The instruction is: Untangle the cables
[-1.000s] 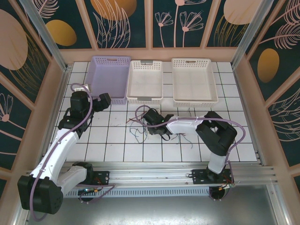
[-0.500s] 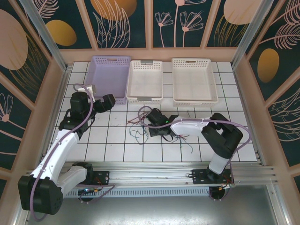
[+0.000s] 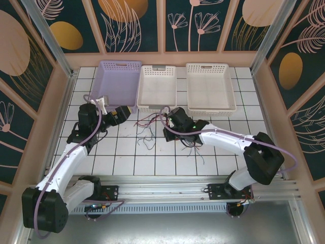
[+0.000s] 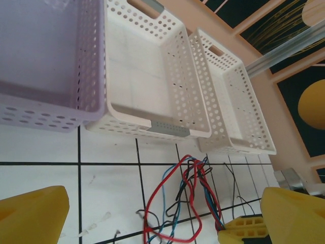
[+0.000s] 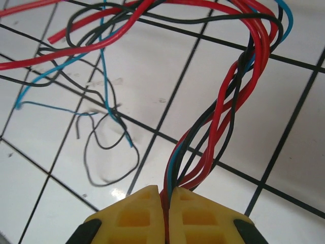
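— Yellow pads (image 5: 134, 216) pressed together on the right gripper (image 5: 166, 195); what sits between them?
— A twisted bundle of the cables (image 5: 223, 117): red, black and teal strands pinched at the tips; the jaws are closed down to the wires' own thickness.
— And the arm behind it?
— Seen from above, the right arm (image 3: 226, 138) lies low and stretched leftward across the tiled table (image 3: 127, 162); its elbow is near the right wall (image 3: 274, 117), its wrist just in front of the middle white basket (image 3: 158, 108); loose ends fan out over the tiles to the left and the near side.
— The other one?
— The left arm (image 3: 66, 157) climbs from its near-left base and bends right; the left gripper (image 3: 124, 113) points at the tangle with its fingers spread wide, gripping nothing; a red loop lies on the tiles just ahead of it, apart from both fingers.
— Edges?
— Three baskets stand in a row along the far side: the lilac basket (image 3: 120, 63), the middle one, the right white basket (image 3: 210, 65); the tangle lies just in front of the first two; wooden walls close left and right; an aluminium rail (image 3: 167, 185) runs along the near edge.
— Room?
— Bare tiles on the near side of the wires and to the right of them, under and beyond the right arm.
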Controlling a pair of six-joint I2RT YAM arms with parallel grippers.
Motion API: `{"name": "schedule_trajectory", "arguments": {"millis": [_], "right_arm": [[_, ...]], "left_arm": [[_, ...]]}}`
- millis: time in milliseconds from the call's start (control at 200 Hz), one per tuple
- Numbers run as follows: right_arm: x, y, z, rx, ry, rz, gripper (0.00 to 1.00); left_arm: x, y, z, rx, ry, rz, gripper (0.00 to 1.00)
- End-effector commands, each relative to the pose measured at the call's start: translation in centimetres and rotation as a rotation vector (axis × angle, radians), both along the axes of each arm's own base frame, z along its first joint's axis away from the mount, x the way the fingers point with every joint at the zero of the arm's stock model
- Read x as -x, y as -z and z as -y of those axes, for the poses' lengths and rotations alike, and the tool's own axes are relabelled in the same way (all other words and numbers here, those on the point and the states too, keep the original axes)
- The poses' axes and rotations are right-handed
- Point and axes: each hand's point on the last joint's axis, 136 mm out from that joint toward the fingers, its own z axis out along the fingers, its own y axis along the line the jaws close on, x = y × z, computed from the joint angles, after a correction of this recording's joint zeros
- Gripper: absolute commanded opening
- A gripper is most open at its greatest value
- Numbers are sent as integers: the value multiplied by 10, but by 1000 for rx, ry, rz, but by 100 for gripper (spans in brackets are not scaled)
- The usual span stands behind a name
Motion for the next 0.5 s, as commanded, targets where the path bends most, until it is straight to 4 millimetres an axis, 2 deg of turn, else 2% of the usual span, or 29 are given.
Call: {"name": "schedule_trajectory", "arguments": {"millis": [0, 285, 495], "right_arm": [[8, -26, -8, -73, -70, 22, 0], [17, -46, -14, -128, -130, 36, 0], [22, -53, -19, -149, -165, 37, 0]], "left_arm": [[6, -4, 17, 93, 67, 2, 97], [12, 25, 44, 107, 135, -80, 96], [14, 26, 64, 120, 170, -67, 97]]}}
